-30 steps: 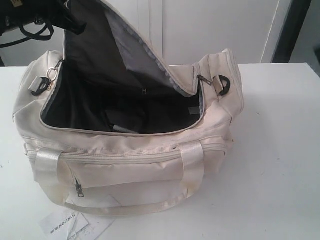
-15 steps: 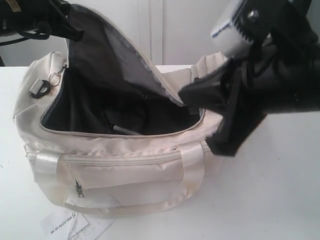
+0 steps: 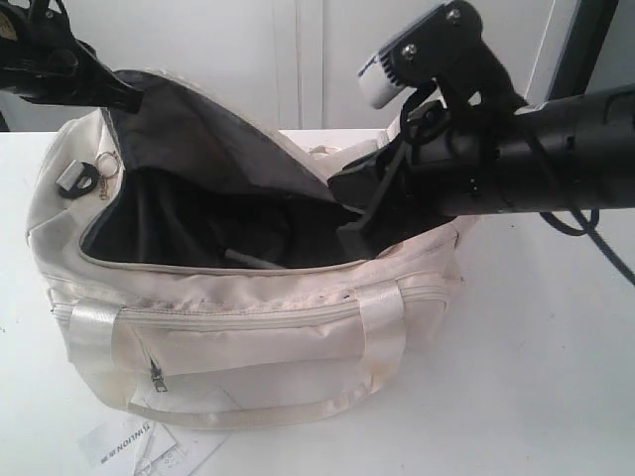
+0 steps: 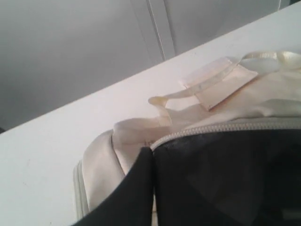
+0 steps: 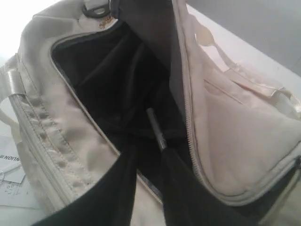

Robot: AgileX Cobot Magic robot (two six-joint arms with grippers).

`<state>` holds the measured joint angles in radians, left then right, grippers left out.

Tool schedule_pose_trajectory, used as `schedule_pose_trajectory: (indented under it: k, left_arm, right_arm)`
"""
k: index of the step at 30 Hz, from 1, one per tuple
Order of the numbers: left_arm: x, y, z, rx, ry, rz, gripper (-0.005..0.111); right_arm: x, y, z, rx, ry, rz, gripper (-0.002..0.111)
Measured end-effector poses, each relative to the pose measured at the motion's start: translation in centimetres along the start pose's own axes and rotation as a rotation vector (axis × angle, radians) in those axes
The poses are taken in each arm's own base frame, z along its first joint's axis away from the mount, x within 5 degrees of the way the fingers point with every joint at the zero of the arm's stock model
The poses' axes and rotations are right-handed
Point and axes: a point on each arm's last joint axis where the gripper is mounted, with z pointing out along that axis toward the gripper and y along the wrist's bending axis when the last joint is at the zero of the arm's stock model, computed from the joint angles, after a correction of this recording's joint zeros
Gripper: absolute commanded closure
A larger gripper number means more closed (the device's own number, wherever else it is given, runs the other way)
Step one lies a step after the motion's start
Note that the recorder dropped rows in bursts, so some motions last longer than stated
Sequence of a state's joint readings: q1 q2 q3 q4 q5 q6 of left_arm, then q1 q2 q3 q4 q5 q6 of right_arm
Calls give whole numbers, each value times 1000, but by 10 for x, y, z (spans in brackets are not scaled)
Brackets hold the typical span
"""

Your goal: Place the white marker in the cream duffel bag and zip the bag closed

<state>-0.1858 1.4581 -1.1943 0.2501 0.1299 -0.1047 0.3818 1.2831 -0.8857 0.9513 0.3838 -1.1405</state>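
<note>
Barely legible paper tag (image 3: 124, 448) by bag (image 3: 248, 337)

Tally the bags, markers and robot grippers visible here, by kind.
Large soft cream fabric duffel bag: 1
Slim white marker pen, inside the bag: 1
Black robot grippers: 2, the left gripper and the right gripper
Total: 4

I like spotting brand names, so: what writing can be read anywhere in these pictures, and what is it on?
"NOINI": bold dark capitals, cut off by the picture's edge and likely upside down, on the paper sheet partly under the cream duffel bag.
Finer print on that sheet: too small to read.
The white marker inside the bag: no print can be made out.
</note>
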Motion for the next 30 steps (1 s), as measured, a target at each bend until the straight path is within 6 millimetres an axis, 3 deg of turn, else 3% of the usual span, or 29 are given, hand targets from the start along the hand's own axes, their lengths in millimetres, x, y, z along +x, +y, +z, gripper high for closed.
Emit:
schedule_pose_trajectory:
  k: [4, 6, 13, 20, 23, 26, 28, 30]
  left_arm:
    - [7, -1, -2, 9, 86, -10, 43]
    - [10, -2, -5, 26, 119, -43, 30]
    - [14, -17, -28, 200, 232, -155, 29]
    - [14, -32, -74, 418, 328, -129, 29]
    - [2, -31, -113, 476, 317, -49, 39]
    - [-20, -14, -146, 331, 150, 32, 81]
    - [-22, 1, -148, 171, 137, 56, 105]
    - [-18, 13, -136, 38, 200, 67, 107]
  right_arm:
    - [2, -1, 10, -13, 23, 18, 74]
    - [2, -2, 12, -11, 22, 21, 74]
    - [0, -6, 13, 20, 9, 25, 74]
    - [2, 0, 14, -48, 33, 42, 74]
    - [5, 7, 13, -120, 64, 47, 74]
    - [4, 11, 13, -171, 64, 86, 76]
    - [2, 13, 12, -195, 38, 114, 83]
    - [-4, 16, 12, -229, -22, 139, 101]
